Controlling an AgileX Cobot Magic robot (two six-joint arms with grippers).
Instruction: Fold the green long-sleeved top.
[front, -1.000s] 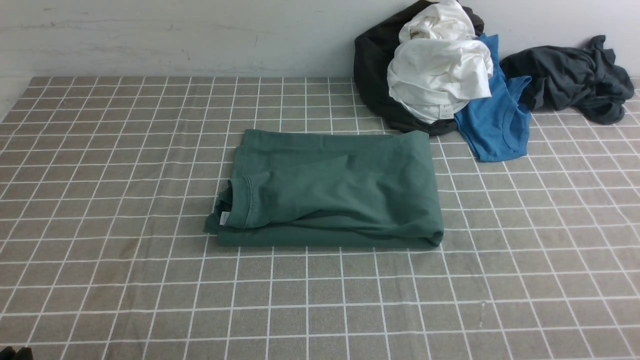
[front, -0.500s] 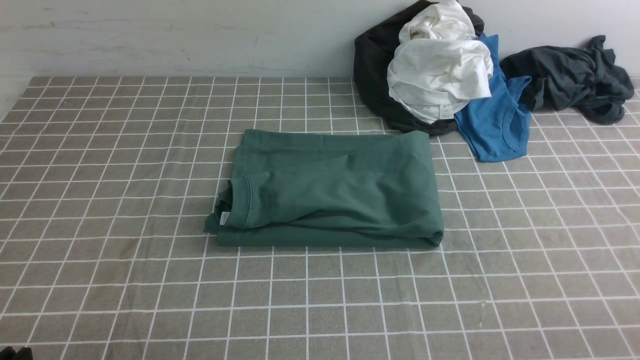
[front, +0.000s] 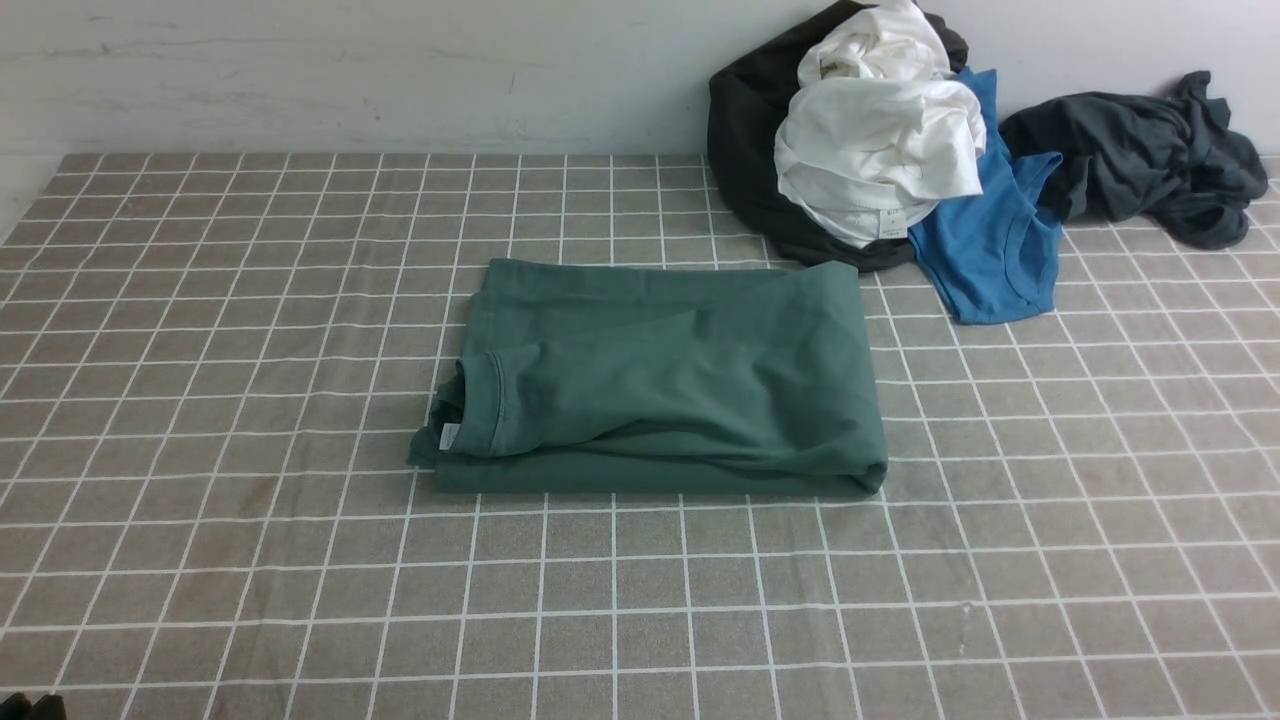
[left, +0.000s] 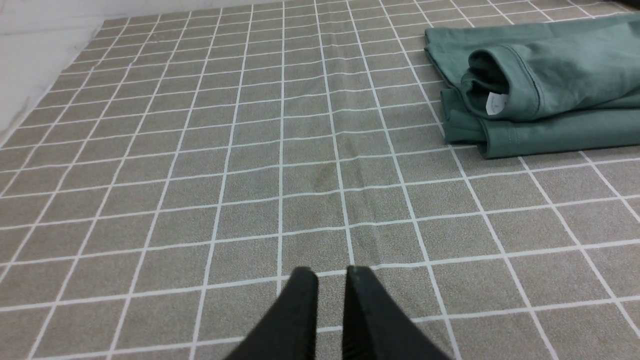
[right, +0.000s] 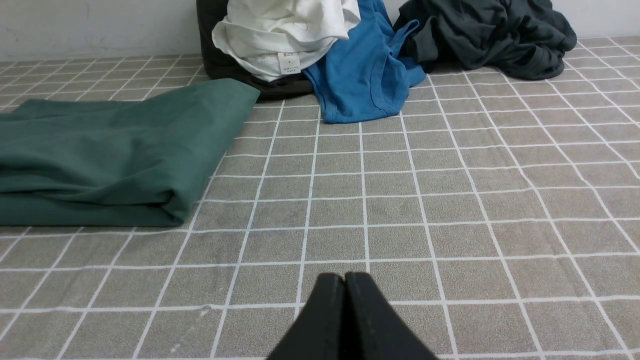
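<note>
Nothing is moving since the earlier frames, as far as I am seeing. I am watching the green long-sleeved top (front: 655, 385) lying folded in a rectangle mid-table on the checked cloth (front: 200, 450), its collar facing left. My left gripper (left: 331, 272) is hovering low with a narrow gap, holding nothing; my right gripper (right: 345, 277) is pressed closed, empty. Neither tip is touching the cloth.
</note>
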